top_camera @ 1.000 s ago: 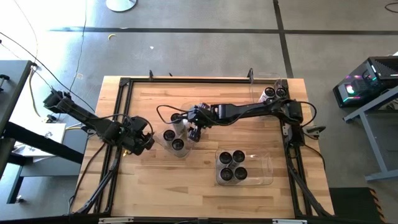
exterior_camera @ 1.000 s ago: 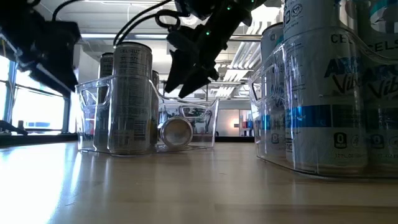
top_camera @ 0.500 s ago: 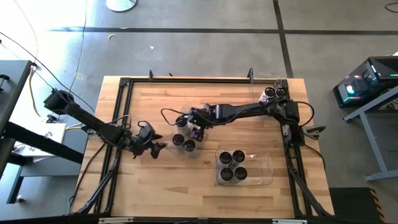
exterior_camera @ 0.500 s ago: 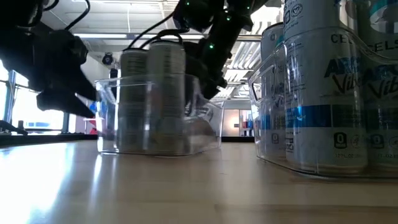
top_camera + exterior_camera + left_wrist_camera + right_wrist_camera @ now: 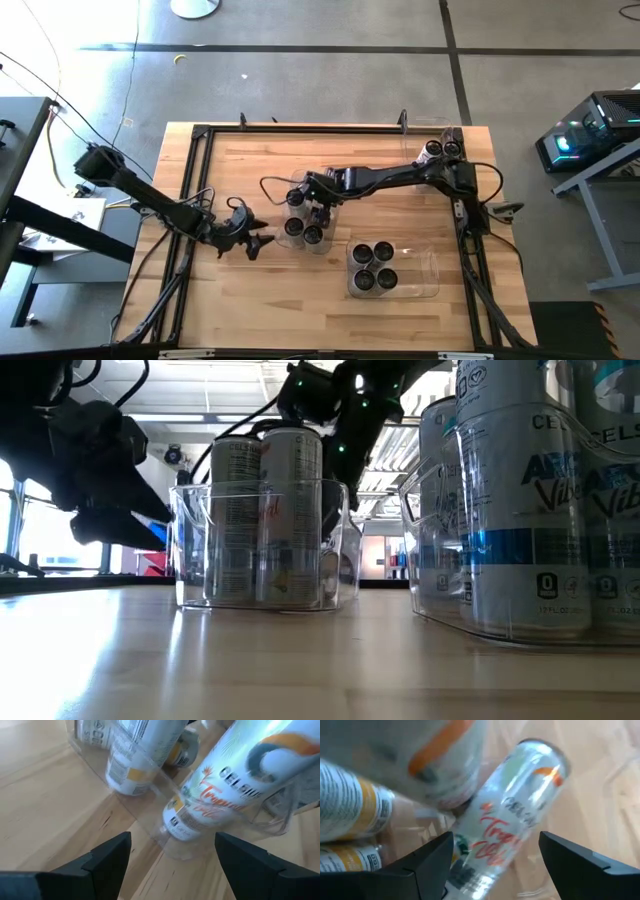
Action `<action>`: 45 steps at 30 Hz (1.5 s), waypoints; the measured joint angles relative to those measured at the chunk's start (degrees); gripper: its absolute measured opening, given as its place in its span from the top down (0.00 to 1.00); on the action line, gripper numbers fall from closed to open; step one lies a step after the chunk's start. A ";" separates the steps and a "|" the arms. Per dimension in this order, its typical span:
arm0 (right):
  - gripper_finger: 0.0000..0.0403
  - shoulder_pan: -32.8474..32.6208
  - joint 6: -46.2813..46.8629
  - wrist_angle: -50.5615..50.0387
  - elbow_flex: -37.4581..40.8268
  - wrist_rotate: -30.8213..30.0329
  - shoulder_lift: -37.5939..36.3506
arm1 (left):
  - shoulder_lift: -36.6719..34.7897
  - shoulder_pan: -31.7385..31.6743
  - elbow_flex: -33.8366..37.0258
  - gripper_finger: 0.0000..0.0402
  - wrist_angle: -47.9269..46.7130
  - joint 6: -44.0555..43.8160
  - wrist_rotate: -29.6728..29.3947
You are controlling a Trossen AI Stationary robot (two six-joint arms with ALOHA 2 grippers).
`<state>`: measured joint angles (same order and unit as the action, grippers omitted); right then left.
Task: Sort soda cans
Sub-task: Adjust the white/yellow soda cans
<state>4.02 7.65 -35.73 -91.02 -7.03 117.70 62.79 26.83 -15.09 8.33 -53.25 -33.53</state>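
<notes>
The clear plastic bin of slim metal soda cans sits mid-desk, bare wood all round. The left pincer gapes empty just beside it; the right pincer hangs open over its rim.

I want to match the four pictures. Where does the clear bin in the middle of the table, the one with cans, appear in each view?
High view: middle bin, table centre.
Low view: left of centre.
Left wrist view: upper middle.
Right wrist view: fills the picture.
Shared landmark: the orange-lettered can.
</notes>
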 joint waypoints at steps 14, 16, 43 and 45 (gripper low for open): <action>0.20 1.87 3.35 -0.54 -0.24 1.41 2.09 | 1.22 0.00 0.04 0.30 -0.20 -0.07 -0.04; 0.20 1.83 4.11 -0.27 -0.26 1.02 2.48 | 1.22 0.00 0.04 0.30 0.18 -0.07 -0.10; 0.20 1.60 10.43 -8.65 -2.62 -1.63 2.18 | 1.22 0.00 0.04 0.30 -0.02 -1.64 -0.10; 0.20 1.85 10.71 -6.86 -1.35 -0.83 2.06 | 1.22 0.00 0.04 0.30 -0.01 -1.64 -0.10</action>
<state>5.87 18.36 -42.59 -92.38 -7.86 119.76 64.01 26.83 -15.05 8.32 -54.89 -33.63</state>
